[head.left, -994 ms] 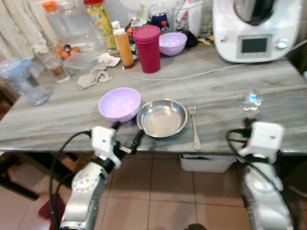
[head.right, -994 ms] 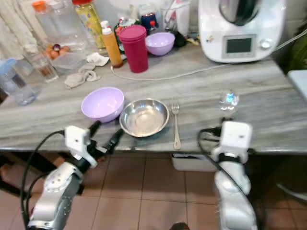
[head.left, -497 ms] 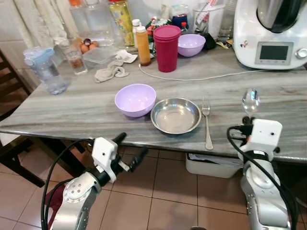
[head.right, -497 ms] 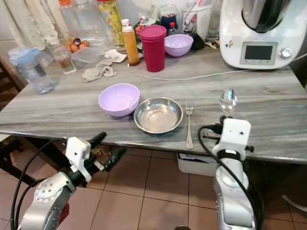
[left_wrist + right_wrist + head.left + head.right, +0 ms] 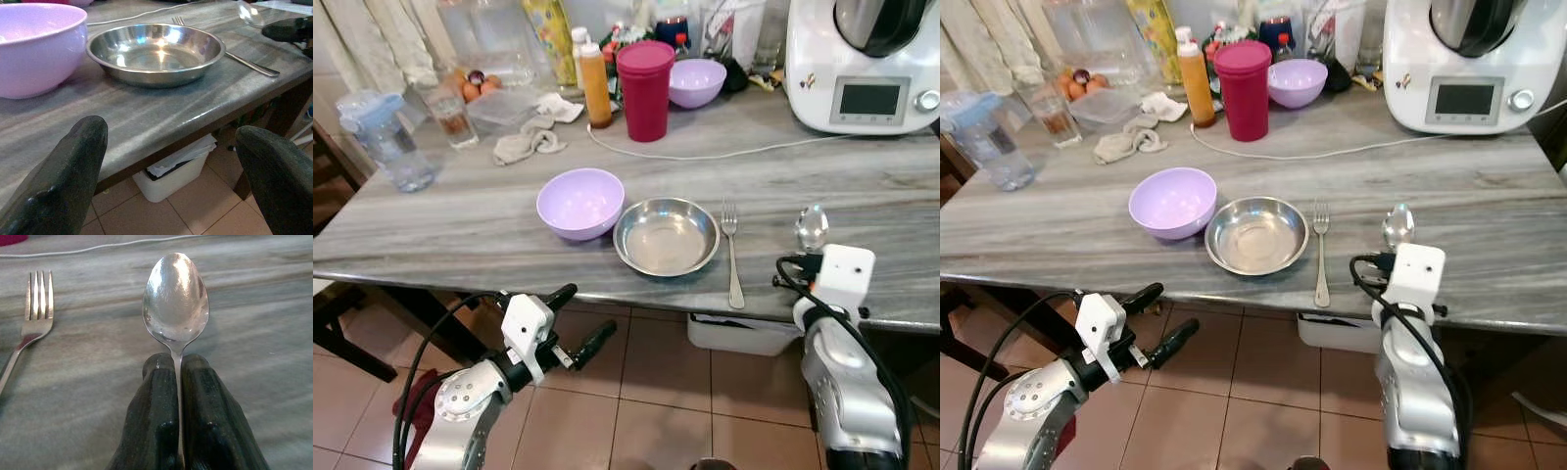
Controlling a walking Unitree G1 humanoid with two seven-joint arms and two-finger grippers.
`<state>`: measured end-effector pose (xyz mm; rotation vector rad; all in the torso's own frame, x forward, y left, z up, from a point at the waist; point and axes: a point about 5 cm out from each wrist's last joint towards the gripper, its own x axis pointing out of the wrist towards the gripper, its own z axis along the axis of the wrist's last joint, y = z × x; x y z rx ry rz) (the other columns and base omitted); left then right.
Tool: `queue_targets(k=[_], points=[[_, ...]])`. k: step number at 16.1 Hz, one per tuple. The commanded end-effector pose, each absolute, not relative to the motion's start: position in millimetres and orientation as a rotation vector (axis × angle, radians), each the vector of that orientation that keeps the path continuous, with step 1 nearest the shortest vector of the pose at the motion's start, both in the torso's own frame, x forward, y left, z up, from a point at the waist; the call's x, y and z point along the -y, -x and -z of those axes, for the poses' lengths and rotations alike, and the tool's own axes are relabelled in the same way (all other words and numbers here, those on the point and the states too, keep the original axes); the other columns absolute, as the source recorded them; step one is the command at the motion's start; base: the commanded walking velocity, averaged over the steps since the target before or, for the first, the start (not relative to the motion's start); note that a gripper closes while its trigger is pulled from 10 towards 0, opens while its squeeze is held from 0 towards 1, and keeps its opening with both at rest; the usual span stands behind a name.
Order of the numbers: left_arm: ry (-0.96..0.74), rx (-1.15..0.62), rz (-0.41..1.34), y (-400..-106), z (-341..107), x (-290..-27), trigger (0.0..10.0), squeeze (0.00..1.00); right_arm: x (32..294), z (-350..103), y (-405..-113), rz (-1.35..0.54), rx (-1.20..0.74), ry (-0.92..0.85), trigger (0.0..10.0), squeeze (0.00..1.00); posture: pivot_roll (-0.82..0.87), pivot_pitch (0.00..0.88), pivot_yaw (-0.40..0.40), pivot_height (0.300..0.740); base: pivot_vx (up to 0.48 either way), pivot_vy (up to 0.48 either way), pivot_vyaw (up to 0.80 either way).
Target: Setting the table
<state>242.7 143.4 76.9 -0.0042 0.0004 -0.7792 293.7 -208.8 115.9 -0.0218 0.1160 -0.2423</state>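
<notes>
The counter (image 5: 460, 230) carries a partly laid place: a lilac bowl (image 5: 580, 202) touching a steel plate (image 5: 666, 235), and a fork (image 5: 732, 253) lying just beside the plate on its right with tines pointing away from the robot, presumably so the cutlery runs parallel at the plate's side. The right gripper (image 5: 178, 382) has its fingers (image 5: 157, 396) pressed together on the handle of a spoon (image 5: 176, 298), pinching it so the spoon's bowl projects straight out beyond the fingertips, face up, low over the counter; the fork lies off to one side of these fingers, near but apart. That pose likely serves to lay the spoon down parallel to the fork, right of it. The left gripper (image 5: 578, 323) hangs in front of the counter edge, fingers (image 5: 68, 161) spread wide and holding nothing, with plate and lilac bowl ahead of the fingertips; it seems parked out of the way. Against the picture half a second back, the spoon sits lower and closer to the counter surface, the right wrist has dropped, and the left gripper stays in front of the edge; the camera has also shifted slightly.
</notes>
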Motion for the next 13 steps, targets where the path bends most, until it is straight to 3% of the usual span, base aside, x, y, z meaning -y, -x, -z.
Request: queue_targets(k=[1, 13], points=[[-0.015, -0.009, 0.786, -240.5, -73.2, -144.3, 10.0, 0.00, 204.3, -119.1, -299.6, 0.219, -0.118, -0.002, 10.0, 0.00, -0.23, 0.110, 0.099, 0.740, 0.000, 0.000, 0.00], [-0.016, 0.006, 0.821, -244.2, -77.8, -143.2, 10.0, 0.00, 187.1, -115.3, -328.4, 0.158, -0.154, -0.115, 10.0, 0.00, -0.21, 0.103, 0.104, 0.740, 0.000, 0.000, 0.00]])
